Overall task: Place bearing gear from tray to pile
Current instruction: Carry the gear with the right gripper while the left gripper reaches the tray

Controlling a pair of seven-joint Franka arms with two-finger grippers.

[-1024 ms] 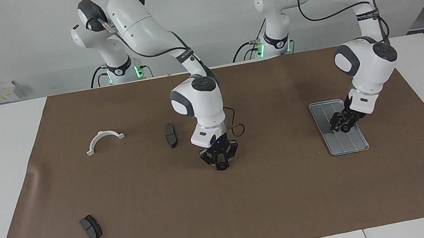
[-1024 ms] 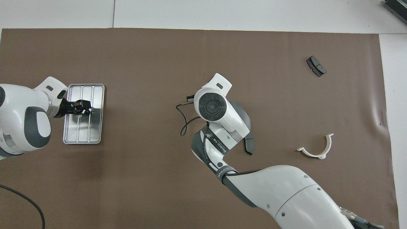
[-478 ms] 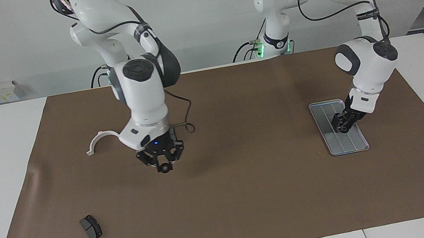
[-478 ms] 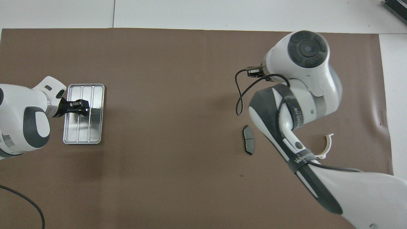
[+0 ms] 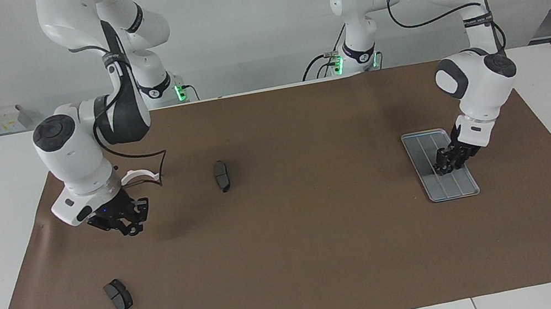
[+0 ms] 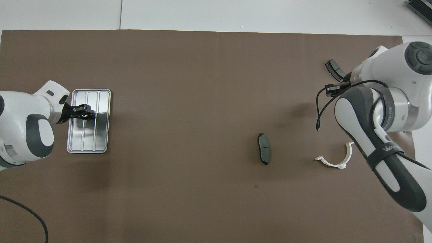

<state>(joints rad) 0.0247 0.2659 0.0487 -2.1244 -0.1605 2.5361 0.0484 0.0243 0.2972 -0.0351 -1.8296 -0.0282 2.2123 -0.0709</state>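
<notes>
The silver-grey grooved tray (image 5: 459,189) lies on the brown mat toward the left arm's end; it also shows in the overhead view (image 6: 101,135). My left gripper (image 5: 447,164) is down on the tray's middle, part open. My right gripper (image 5: 130,226) hangs above the mat toward the right arm's end, beside the white bracket; in the overhead view its own wrist partly hides it. No pile of black gears shows in either view.
A white half-ring bracket (image 5: 137,173) (image 6: 334,158) lies by the right hand. One dark grey pad (image 5: 222,175) (image 6: 264,148) lies mid-mat. Another pad (image 5: 118,295) (image 6: 334,69) lies farther from the robots, toward the right arm's end.
My right arm has swung from over the mat's middle, past the mid-mat pad, to the right arm's end. My left gripper stayed on the tray, shifting slightly.
</notes>
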